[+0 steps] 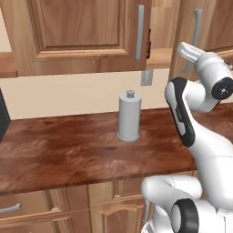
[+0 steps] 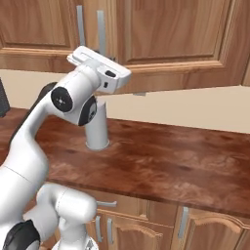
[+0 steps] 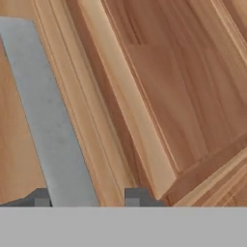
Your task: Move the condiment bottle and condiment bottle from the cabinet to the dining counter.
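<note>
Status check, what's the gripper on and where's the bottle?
Gripper open around cabinet door handle. Condiment bottle on cabinet shelf, partly behind left door. Grey cylinder on worktop below.

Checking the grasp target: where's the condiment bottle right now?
In the left base view the condiment bottle peeks from the cabinet gap, behind the left door's edge, above the grey cylinder holder.

Counts, both base views:
- Grey cylinder holder (image 1: 129, 116): one, upright on the wooden surface (image 1: 68, 150).
- Condiment bottle (image 1: 148, 45): one, a dark sliver at a door's edge.
- Wall cabinet (image 1: 82, 32) doors: two in the left base view, each with a silver bar handle (image 1: 140, 32).
- Wall outlet (image 1: 146, 78): one.
</note>
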